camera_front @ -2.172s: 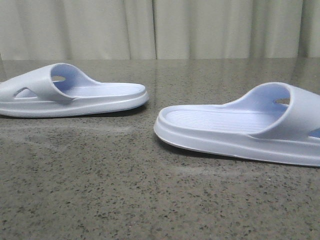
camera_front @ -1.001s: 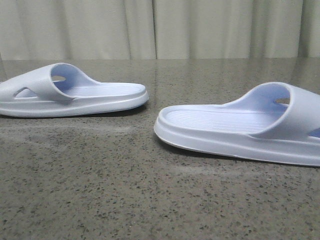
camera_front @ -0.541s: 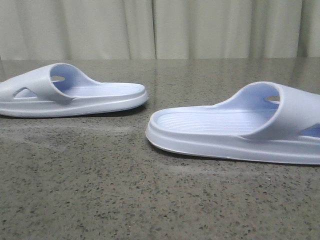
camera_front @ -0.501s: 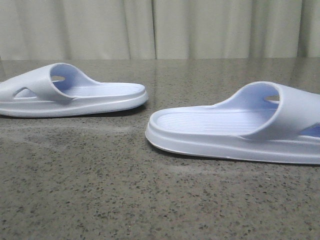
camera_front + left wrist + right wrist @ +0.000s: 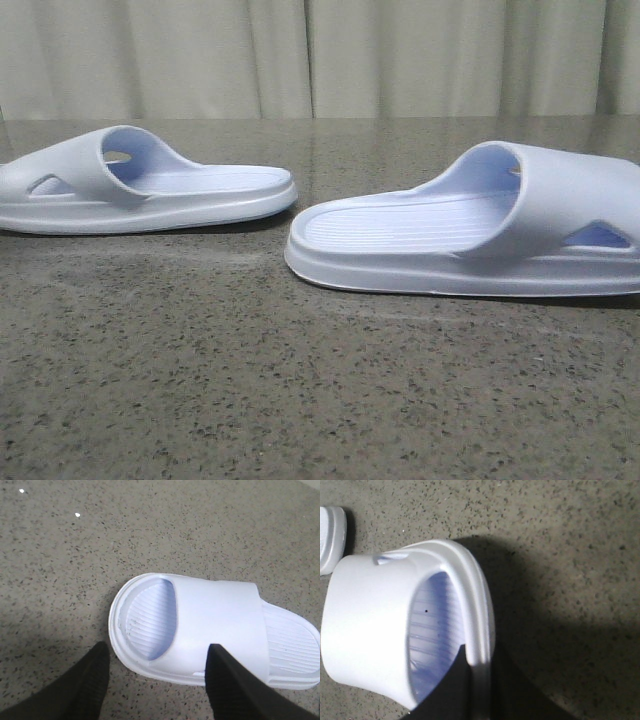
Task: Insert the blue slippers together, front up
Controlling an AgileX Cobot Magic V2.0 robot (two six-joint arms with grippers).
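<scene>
Two pale blue foam slippers lie apart on the speckled grey stone surface (image 5: pixel 300 400). The left pincer (image 5: pixel 157 672) hangs spread wide over the left slipper (image 5: pixel 140 190), not touching. The right pincer (image 5: pixel 475 680) is clamped on the right slipper's (image 5: pixel 470 240) front rim.

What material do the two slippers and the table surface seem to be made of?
The left slipper and the right slipper look like one-piece moulded foam, perhaps EVA: thick rounded edges, matte pale blue skin, ribs pressed into the footbed, no seams. The table looks like polished speckled stone, granite or an imitation: dark and light grains, and a soft reflection of the slippers.
</scene>
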